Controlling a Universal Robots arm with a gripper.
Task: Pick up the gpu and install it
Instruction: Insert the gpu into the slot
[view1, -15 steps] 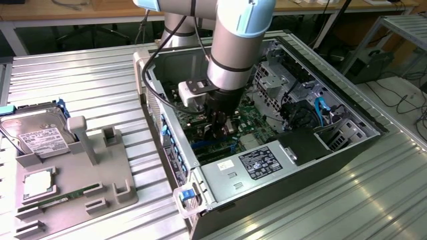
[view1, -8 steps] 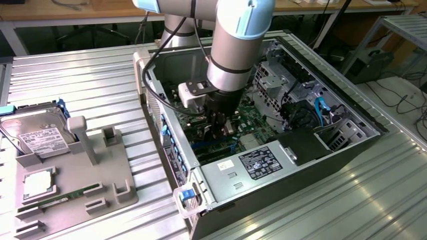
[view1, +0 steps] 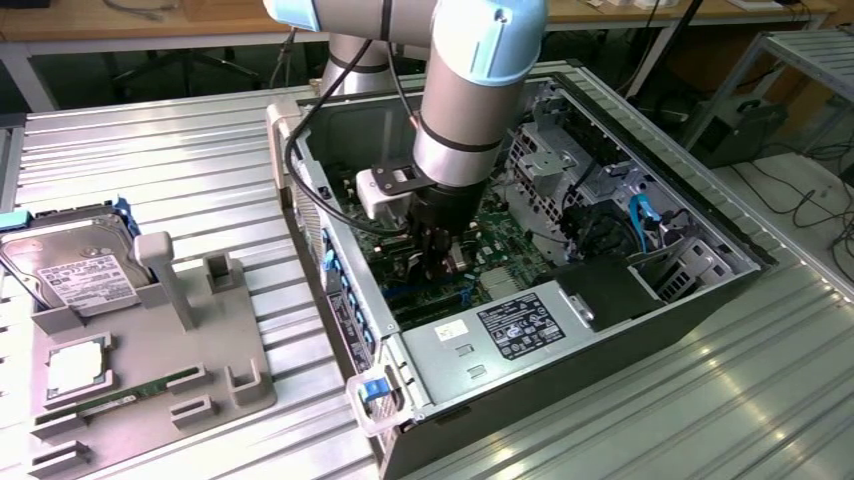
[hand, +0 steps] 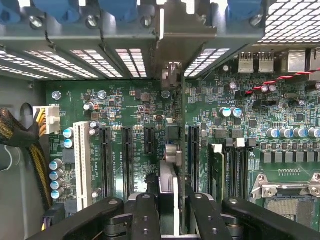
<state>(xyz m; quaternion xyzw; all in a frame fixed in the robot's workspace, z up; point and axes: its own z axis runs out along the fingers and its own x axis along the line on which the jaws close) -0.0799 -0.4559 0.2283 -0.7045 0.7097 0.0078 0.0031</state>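
The robot arm (view1: 467, 90) is a fat round silver tube w/ a light blue cap up top, a black cable down its side, a white box clipped on, and a black gripper (view1: 441, 262) w/ screws.

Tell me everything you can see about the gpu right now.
The gpu shows edge-on in the wrist view: a thin upright slab with a pale metallic edge and a small grey part on it, its metal bracket end reaching the case's rear slot wall. The hand grips it between its dark fingers, over the green motherboard, among black expansion slots. In the exterior view it sits low inside the open computer case.
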